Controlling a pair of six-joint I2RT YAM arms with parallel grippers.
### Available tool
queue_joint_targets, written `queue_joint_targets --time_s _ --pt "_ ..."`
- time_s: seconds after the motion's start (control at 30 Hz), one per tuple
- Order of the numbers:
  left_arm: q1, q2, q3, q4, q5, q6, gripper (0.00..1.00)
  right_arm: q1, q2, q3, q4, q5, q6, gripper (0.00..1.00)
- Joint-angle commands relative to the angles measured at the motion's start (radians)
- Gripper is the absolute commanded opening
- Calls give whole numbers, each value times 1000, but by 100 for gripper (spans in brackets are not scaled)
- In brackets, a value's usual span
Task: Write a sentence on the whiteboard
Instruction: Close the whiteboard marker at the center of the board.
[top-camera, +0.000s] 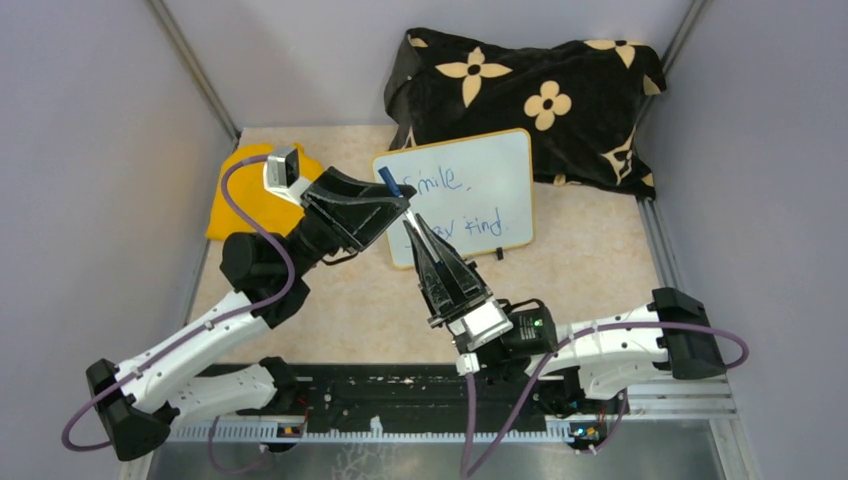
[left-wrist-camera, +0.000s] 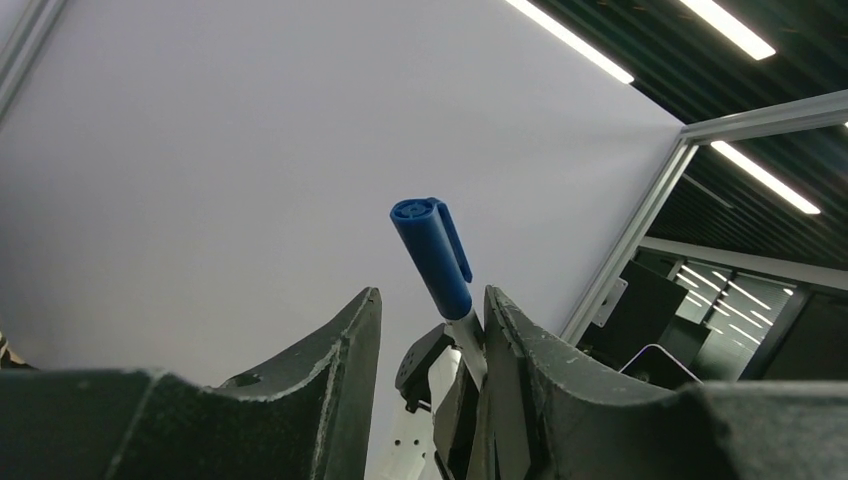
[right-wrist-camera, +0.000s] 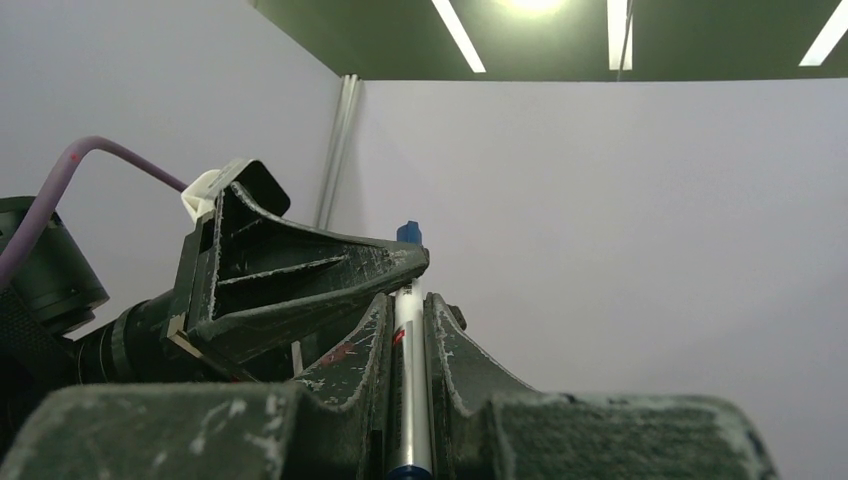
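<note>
Beige desk (top-camera: 580, 270): we see the whiteboard (top-camera: 500, 160) standing before a flowered cloth (top-camera: 530, 100), its sentence (top-camera: 440, 180) partly hidden; right jaws clench a marker (right-wrist-camera: 410, 400), left jaws parted around its blue-capped end.

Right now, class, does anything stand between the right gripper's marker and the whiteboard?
Nothing separate shows, but the marker in the right gripper has its blue cap on, inside the open left gripper.

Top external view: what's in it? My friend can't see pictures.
The right gripper holds a blue-capped marker over the whiteboard, the left gripper around its cap. Blue writing is on it; a black flowered cloth lies behind.
</note>
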Motion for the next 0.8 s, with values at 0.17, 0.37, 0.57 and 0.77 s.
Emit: queue_joint_targets --time_s 0.17,0.37,0.57,0.77 --pt "8 18 32 36 26 22 12 6 -12 19 11 -24 23 0" --pt "10 -14 14 -2 -7 53 0 5 -61 27 -163 -17 82 0" --pt "11 -58 -26 -28 -67 74 0 5 -83 53 -238 28 140 22" --pt "11 -88 -45 -44 -89 81 0 6 -98 63 -292 41 182 32"
